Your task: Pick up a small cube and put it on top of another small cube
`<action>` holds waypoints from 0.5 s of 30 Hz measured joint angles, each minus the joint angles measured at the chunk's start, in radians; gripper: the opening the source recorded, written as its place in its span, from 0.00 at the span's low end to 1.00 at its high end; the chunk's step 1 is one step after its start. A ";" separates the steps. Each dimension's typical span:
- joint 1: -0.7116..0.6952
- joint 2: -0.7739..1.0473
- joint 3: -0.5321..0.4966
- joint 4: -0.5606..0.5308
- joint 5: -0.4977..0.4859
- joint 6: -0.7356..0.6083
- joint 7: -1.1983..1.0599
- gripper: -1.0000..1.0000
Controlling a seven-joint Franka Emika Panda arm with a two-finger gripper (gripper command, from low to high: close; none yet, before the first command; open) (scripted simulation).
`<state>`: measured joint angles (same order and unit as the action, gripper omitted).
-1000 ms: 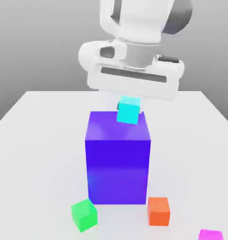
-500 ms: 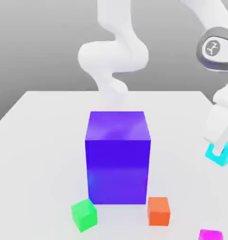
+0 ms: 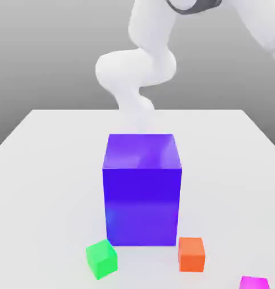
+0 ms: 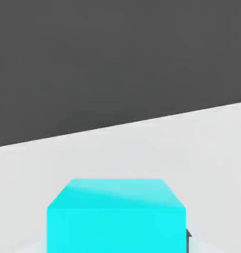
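Cyan cube sits close before the hand camera, over the white table; whether the claw is holding it or spread, I cannot tell. In the exterior view, one white arm curves at 12 o'clock behind one large purple block. Small cubes counted there: one green at 7 o'clock, one orange at 5 o'clock, one magenta cut by the frame's lower edge. Open tabletop lies on both sides of the block.
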<state>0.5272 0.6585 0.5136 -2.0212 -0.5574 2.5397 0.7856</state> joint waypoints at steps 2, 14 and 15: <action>0.018 0.032 -0.022 0.010 -0.020 0.022 0.012 1.00; -0.075 -0.098 0.015 -0.035 0.094 -0.041 0.041 1.00; -0.092 -0.107 -0.003 -0.041 0.112 -0.036 0.076 1.00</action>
<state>0.4354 0.5516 0.5110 -2.0623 -0.4451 2.5034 0.8617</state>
